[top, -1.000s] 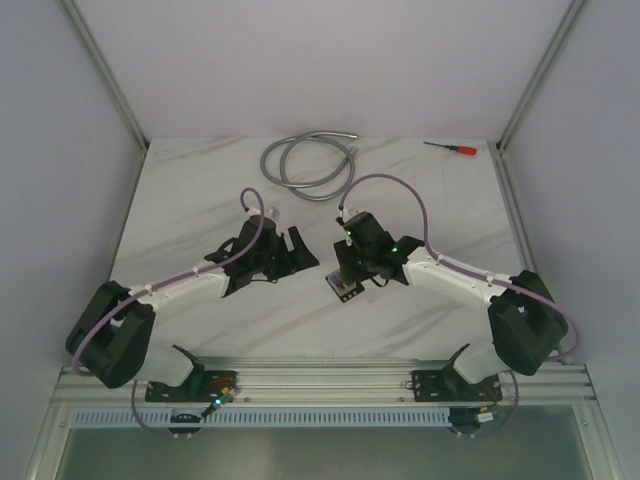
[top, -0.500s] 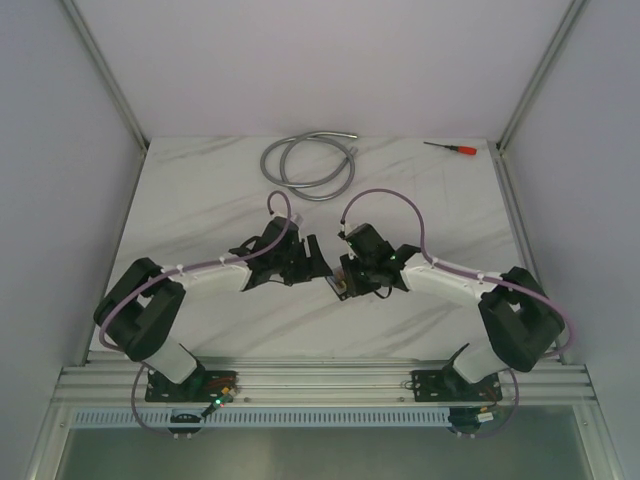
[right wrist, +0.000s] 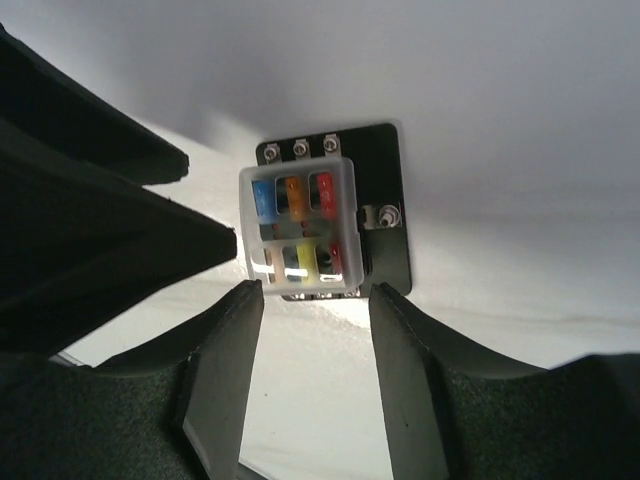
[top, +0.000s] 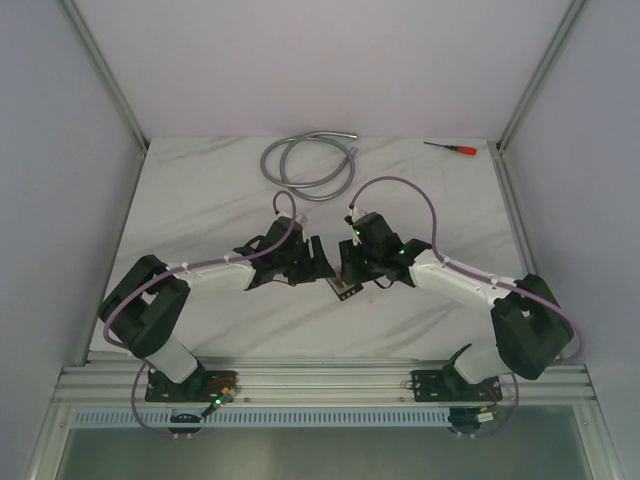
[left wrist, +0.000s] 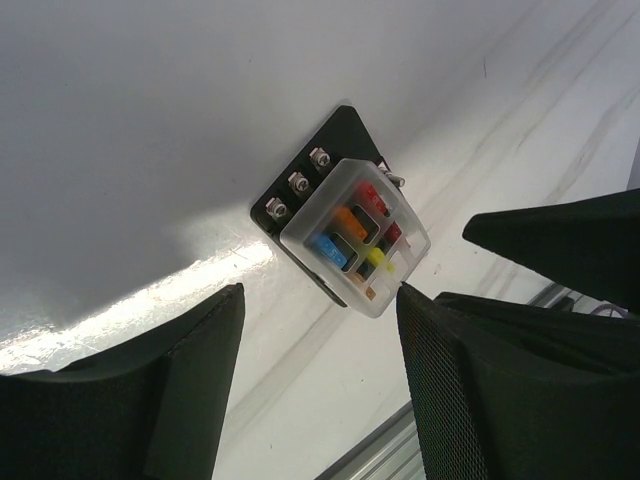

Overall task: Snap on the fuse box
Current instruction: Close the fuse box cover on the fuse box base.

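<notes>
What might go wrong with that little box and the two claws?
The left gripper and right gripper hang open, crowded together over the fuse box, so they might bump. Nothing pins the box to the smooth table; an off-centre push on its clear cover could skid or tip it.

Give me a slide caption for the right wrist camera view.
Open right gripper poised at the fuse box, its clear cover sitting over two rows of coloured fuses.
</notes>
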### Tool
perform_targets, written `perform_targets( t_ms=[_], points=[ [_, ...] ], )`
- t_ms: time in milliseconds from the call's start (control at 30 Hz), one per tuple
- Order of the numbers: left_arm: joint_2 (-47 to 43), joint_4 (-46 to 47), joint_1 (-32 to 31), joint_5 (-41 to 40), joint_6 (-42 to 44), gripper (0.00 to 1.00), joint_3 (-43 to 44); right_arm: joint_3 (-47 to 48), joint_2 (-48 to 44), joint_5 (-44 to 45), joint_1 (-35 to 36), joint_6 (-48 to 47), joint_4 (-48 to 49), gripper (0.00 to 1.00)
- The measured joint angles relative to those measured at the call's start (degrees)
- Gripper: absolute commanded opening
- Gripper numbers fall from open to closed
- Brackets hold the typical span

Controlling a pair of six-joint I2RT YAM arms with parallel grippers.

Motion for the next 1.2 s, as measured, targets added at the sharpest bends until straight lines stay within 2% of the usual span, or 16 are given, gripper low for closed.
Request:
perform_targets(
  t_ms=[167, 567, 800, 967, 1200],
  points=[
    [0.0, 0.0, 0.0, 0.0, 0.0, 0.71, 0.0, 0.3, 2.1, -0.2, -0.2, 1.3, 2.1, 0.54],
    [0.1, 0.0, 0.0, 0.0, 0.9, 0.69, 0.0, -3.1, 3.8, -3.5, -0.3, 2.7, 4.7, 0.37],
    [0.2, 0.0, 0.0, 0.0, 1.4, 0.68, 0.2, -5.7, 3.7, -4.3, -0.3, 1.8, 4.0, 0.41],
    [0.2, 0.0, 0.0, 0.0, 1.3, 0.61, 0.3, -5.6, 2.6, -4.0, -0.3, 1.3, 3.7, 0.43],
    [2.2, 0.0, 0.4, 0.3, 1.1, 0.48, 3.4, -1.6, 1.5, -5.5, -2.8, 1.3, 3.3, 0.38]
  ],
)
